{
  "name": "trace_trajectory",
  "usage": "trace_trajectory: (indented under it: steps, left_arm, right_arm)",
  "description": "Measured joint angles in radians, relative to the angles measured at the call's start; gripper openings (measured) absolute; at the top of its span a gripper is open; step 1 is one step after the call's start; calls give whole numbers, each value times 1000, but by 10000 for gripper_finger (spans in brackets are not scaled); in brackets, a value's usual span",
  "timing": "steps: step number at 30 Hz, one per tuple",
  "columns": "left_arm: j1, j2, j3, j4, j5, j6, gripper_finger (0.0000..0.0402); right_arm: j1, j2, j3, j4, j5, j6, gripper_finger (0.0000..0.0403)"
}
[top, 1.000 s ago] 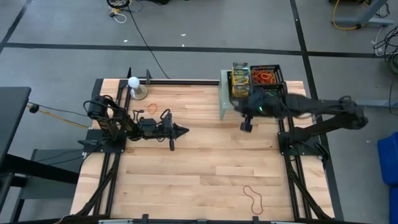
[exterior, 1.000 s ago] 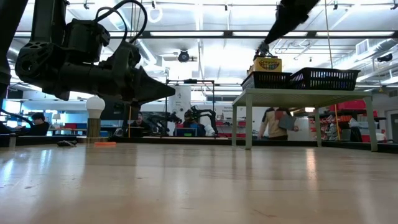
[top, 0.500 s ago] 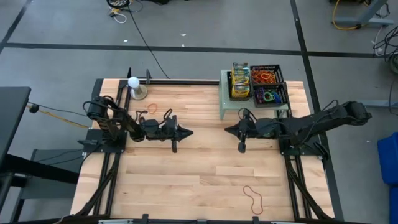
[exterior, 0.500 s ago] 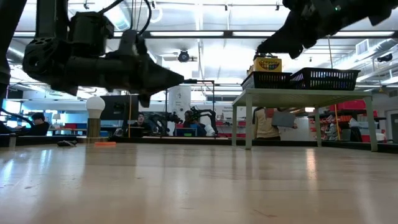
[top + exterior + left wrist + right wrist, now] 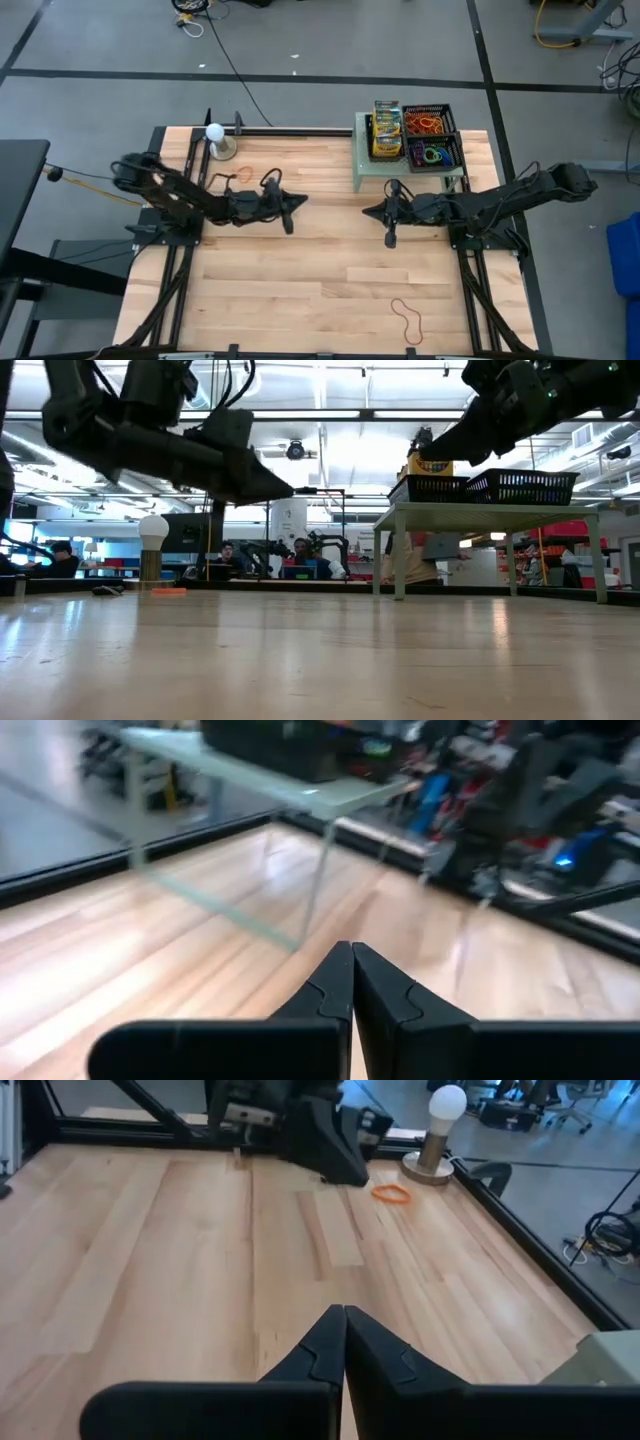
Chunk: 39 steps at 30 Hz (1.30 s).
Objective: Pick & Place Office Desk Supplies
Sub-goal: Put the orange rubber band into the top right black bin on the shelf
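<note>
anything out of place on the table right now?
Two rubber bands lie loose on the tabletop, apart from the black baskets holding the other bands: an orange rubber band near the white ball and a reddish rubber band at the near edge. Nothing looks spilled or damaged.

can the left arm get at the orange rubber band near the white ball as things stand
Probably yes. The orange rubber band lies loose on bare wood just behind the left gripper, with nothing on top of it. That gripper is shut and empty, so it would have to pull back toward the ball and open first.
</note>
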Motion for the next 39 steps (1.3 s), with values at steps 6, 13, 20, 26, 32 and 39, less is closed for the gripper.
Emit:
trace_trajectory:
  steps: [6,13,20,26,32,39]
  left_arm:
    - [-35,-247,34,-494,-139,-107,7]
    - [-15,-391,177,-1209,-212,-390,11]
    - [135,-383,211,-1573,-49,-592,50]
    - [304,-373,212,-1569,76,-447,93]
    - [481,-316,213,-1559,148,-313,124]
    - [562,-233,212,-1508,224,-204,130]
  right_arm:
    - [0,0,0,-15,-1,-4,13]
    - [0,0,0,-65,0,11,13]
    - [-1,0,0,-63,1,10,13]
    - [-1,0,0,-61,2,3,13]
    - [-1,0,1,-61,2,3,13]
    - [-1,0,1,-61,2,5,13]
